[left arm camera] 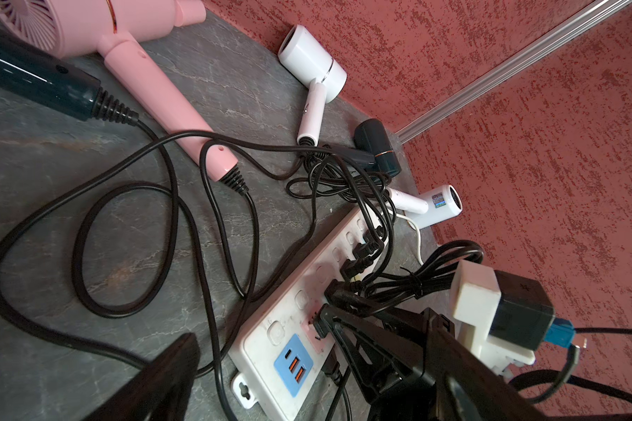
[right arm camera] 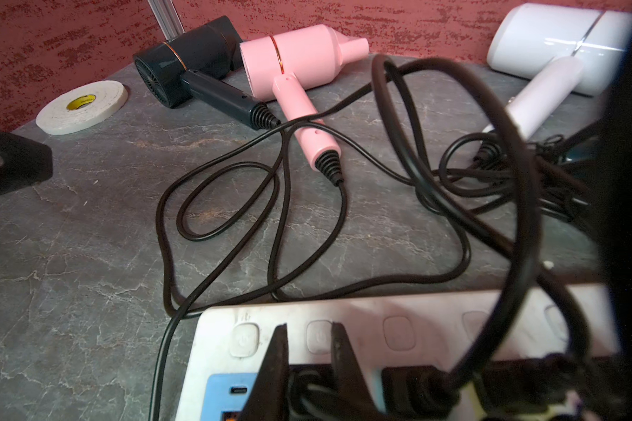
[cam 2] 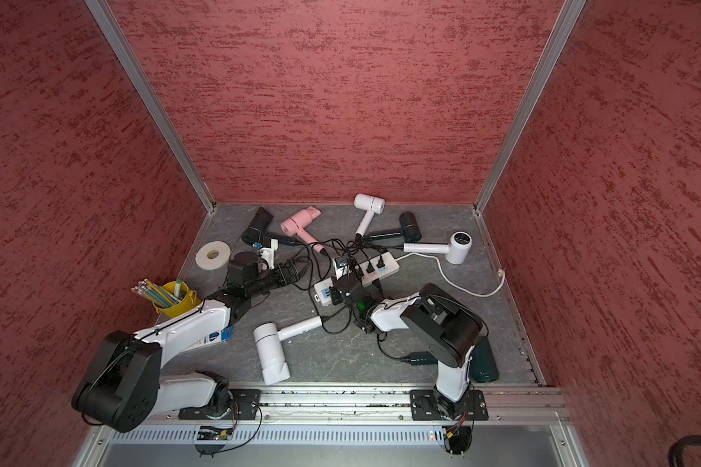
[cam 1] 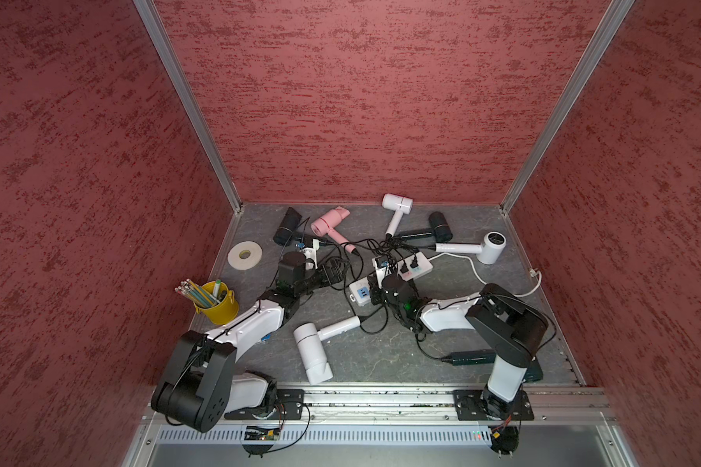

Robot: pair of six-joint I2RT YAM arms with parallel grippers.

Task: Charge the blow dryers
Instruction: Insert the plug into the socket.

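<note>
Blow dryers (cam 1: 330, 221) lie scattered across the grey desk (cam 1: 381, 364), their black cords (right arm camera: 529, 218) tangled about a white power strip (left arm camera: 256, 350) near its middle. Five sit toward the far wall, a white one (cam 1: 312, 356) lies near the front edge, and a dark green one (cam 1: 472, 358) rests partly hidden behind the right arm. The right gripper (right arm camera: 308, 328) is clamped on a black plug (right arm camera: 307, 382) at the socket beside the strip's blue USB panel (left arm camera: 294, 364). The left gripper (cam 1: 332, 274) hangs with its jaws spread wide over loose cord loops, holding nothing. A roll of tape (cam 1: 233, 256) and a yellow pencil cup (cam 1: 219, 313) stand at the desk's left side.
</note>
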